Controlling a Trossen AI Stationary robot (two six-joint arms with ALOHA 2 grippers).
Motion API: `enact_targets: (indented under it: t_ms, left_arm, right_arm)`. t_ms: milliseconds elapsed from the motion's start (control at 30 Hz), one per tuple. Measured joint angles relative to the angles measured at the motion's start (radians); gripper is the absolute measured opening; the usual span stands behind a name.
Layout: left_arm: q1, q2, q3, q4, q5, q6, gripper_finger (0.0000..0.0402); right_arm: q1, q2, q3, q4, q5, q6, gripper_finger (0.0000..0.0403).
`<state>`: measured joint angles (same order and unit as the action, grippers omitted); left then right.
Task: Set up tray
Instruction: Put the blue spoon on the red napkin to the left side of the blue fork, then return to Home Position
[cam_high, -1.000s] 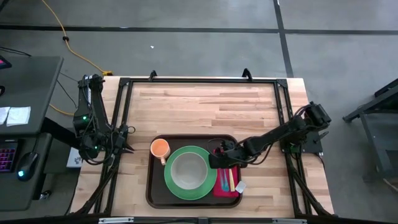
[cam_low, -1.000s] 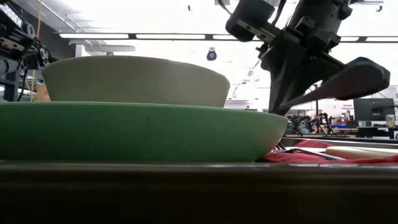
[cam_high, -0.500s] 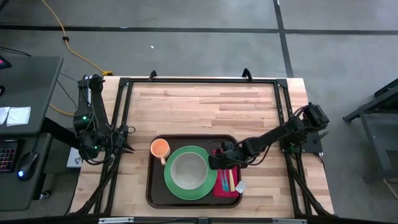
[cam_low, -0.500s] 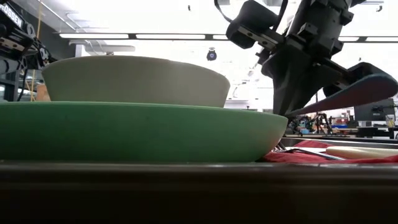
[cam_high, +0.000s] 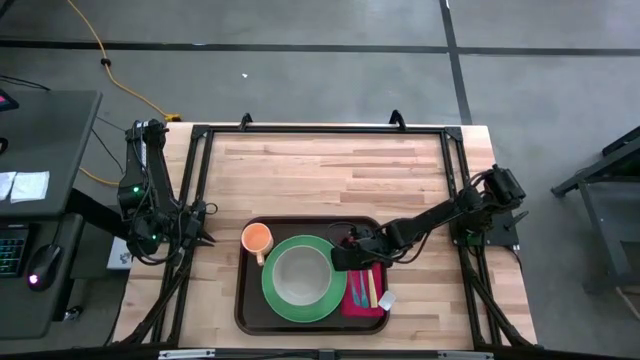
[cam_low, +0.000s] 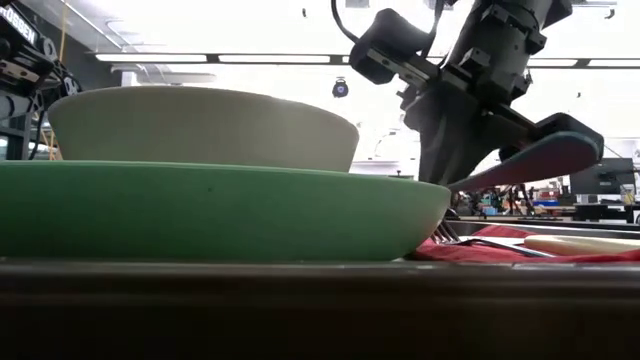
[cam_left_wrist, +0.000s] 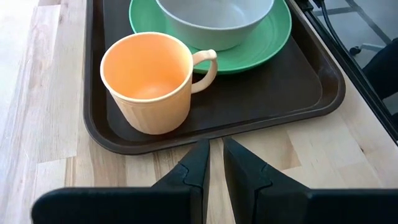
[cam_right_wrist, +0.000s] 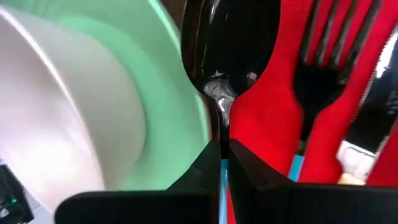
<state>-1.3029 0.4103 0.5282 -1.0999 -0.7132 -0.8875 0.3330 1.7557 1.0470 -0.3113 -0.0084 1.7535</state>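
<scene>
- Right gripper (cam_high: 342, 259) clamped shut on a spoon (cam_right_wrist: 225, 50), handle running straight back between the fingers.
- Directly below: red napkin (cam_right_wrist: 273, 118) on the tray (cam_high: 243, 300), beside the green plate (cam_high: 300, 278).
- Touching the napkin yet? Hard to say.
- Left gripper (cam_left_wrist: 215, 163) parked just off the tray's edge, slightly open, empty.

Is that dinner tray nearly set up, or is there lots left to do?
Nearly. The dark brown plastic tray already holds an orange cup, a green plate with a white bowl, and a red napkin with a fork. The right gripper is shut on a spoon at the napkin's edge, not yet released.
</scene>
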Motion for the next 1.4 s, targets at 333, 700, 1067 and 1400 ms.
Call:
enact_targets:
  t_ms: [333, 700, 1067, 1400]
  left_arm:
    - [0.000, 0.000, 0.000, 0.001, 0.000, 0.000, 0.0079]
    - [0.000, 0.000, 0.000, 0.001, 0.000, 0.000, 0.0079]
    - [0.000, 0.000, 0.000, 0.001, 0.000, 0.000, 0.0079]
    - [0.000, 0.000, 0.000, 0.000, 0.000, 0.000, 0.0079]
  right_arm:
    - [0.008, 0.000, -0.014, -0.020, -0.020, 0.054, 0.0000]
    - [0.008, 0.015, -0.014, -0.014, -0.039, 0.089, 0.0000]
    - [0.008, 0.030, -0.015, 0.002, -0.052, 0.101, 0.0000]
    - [0.008, 0.030, -0.015, 0.011, -0.075, 0.116, 0.0018]
